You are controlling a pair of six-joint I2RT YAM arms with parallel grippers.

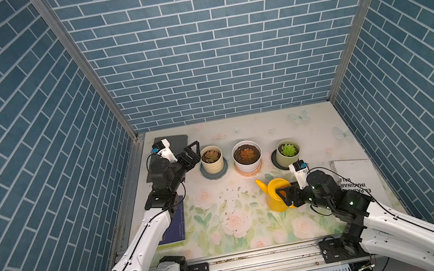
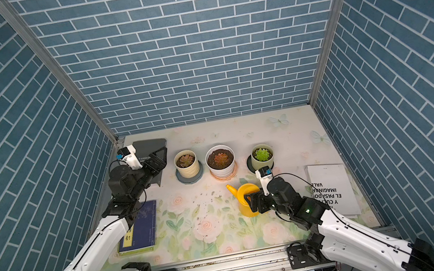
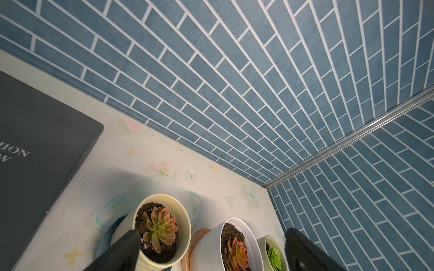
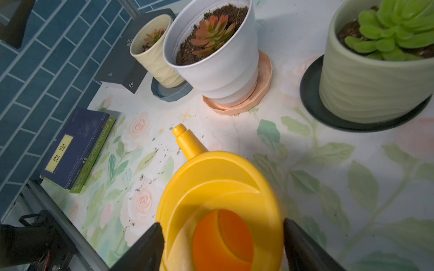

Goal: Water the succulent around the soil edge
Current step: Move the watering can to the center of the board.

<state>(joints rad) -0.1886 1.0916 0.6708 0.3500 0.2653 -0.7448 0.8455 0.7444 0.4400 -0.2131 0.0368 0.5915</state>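
The succulent, a dull reddish-green rosette, grows in a cream ribbed pot on a grey-blue saucer at the back left. Its soil edge shows as a dark ring inside the rim. My left gripper hangs open just left of that pot, nothing between its fingers. A yellow watering can stands upright on the table, spout toward the pots. My right gripper is open, one finger close to each side of the can's body.
A white pot with an orange-red rosette and a pale green pot with a bright green rosette stand right of the cream pot. A grey book, a blue book and a white book lie around. Soil crumbs dot the middle.
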